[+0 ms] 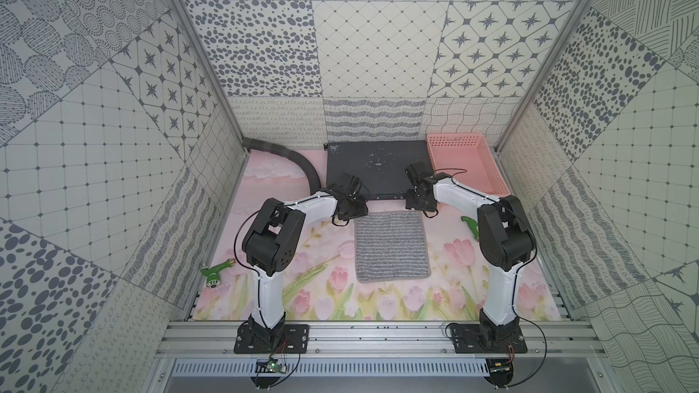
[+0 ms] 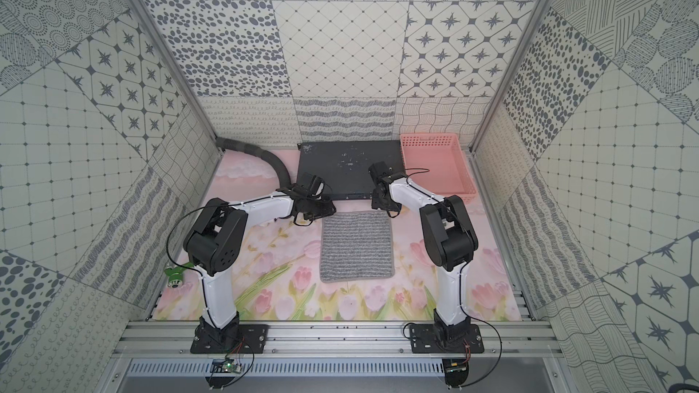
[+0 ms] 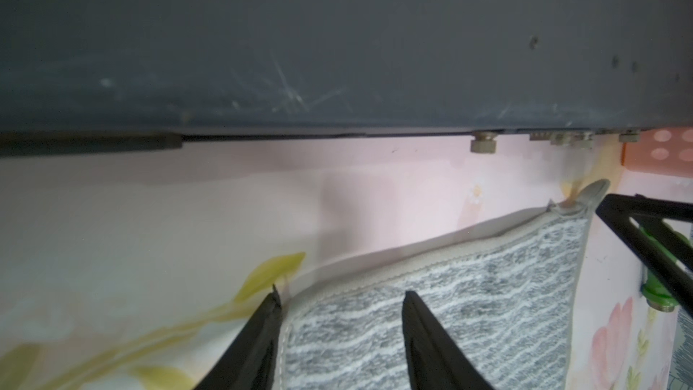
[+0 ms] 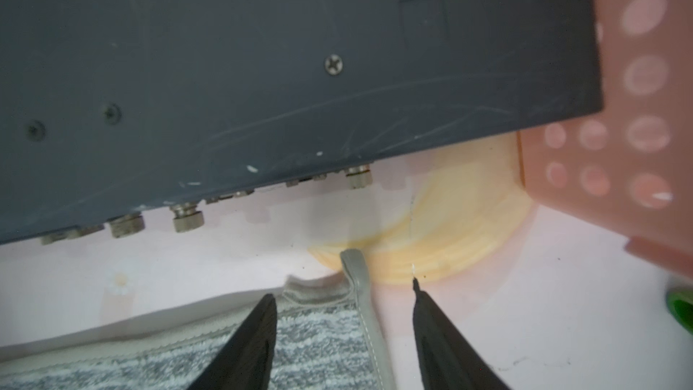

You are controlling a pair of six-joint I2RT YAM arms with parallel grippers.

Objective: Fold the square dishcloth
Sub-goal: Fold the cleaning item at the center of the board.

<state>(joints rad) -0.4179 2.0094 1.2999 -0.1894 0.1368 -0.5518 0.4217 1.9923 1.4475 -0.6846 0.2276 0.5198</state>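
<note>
Plainly flat on the pink flowered mat [image 1: 321, 298], the soft grey striped knitted square dishcloth [image 1: 391, 245] lay between the arms, its far edge near the dark scratched board [image 1: 374, 168]. The left gripper [image 3: 342, 292] straddled its far-left corner and the right gripper [image 4: 341, 288] the looped far-right one, the jaws of both apart. Being square, it had no long axis; its stripes ran arm to arm.

Reaching forward and inward with left arm [image 1: 316, 206] and right arm [image 1: 452, 192], wrists pitched down; holding left gripper [image 3: 341, 292] and right gripper [image 4: 342, 288] low, jaws partly spread.
</note>
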